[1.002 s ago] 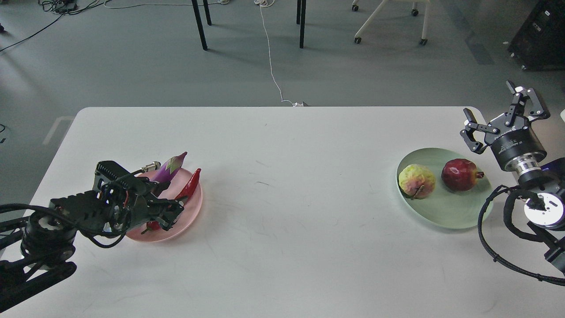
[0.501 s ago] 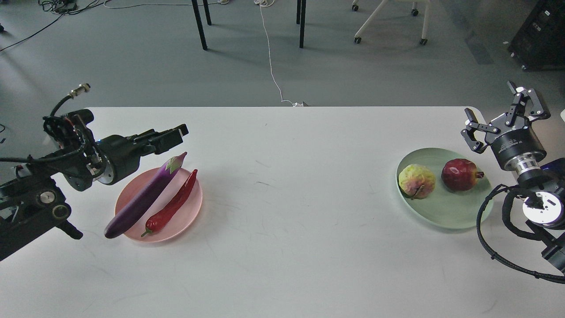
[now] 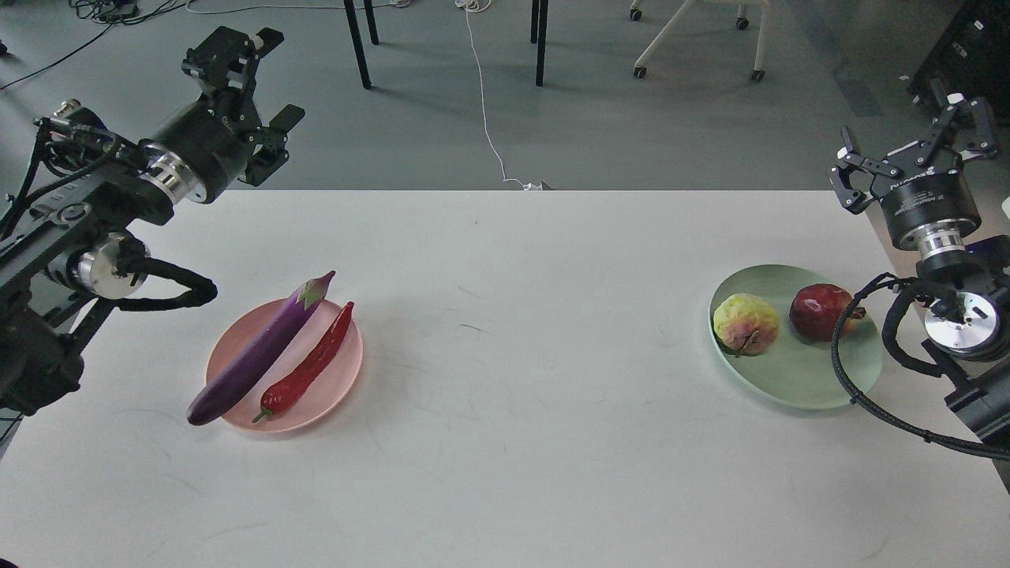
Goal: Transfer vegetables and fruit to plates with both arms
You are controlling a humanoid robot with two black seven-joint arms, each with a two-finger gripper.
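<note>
The purple eggplant [image 3: 260, 351] and the red chili pepper [image 3: 309, 363] lie side by side on the pale pink plate [image 3: 335, 386] at the left of the white table. The eggplant's ends reach past the plate's rim. The yellow-green fruit [image 3: 745, 322] and the dark red pomegranate [image 3: 821, 312] sit on the mint green plate [image 3: 789, 379] at the right. My left gripper [image 3: 264, 95] is open and empty, raised beyond the table's far left edge. My right gripper [image 3: 915, 138] is open and empty, raised above the far right corner.
A black cable loop [image 3: 856, 379] from my right arm hangs over the green plate's right side. Table legs, a chair base and a white cable [image 3: 485, 118] are on the grey floor beyond the table [image 3: 513, 315].
My left arm has lifted off the pink plate and swung up and back to the far left, leaving the eggplant and chili on it. My right gripper has risen slightly.
</note>
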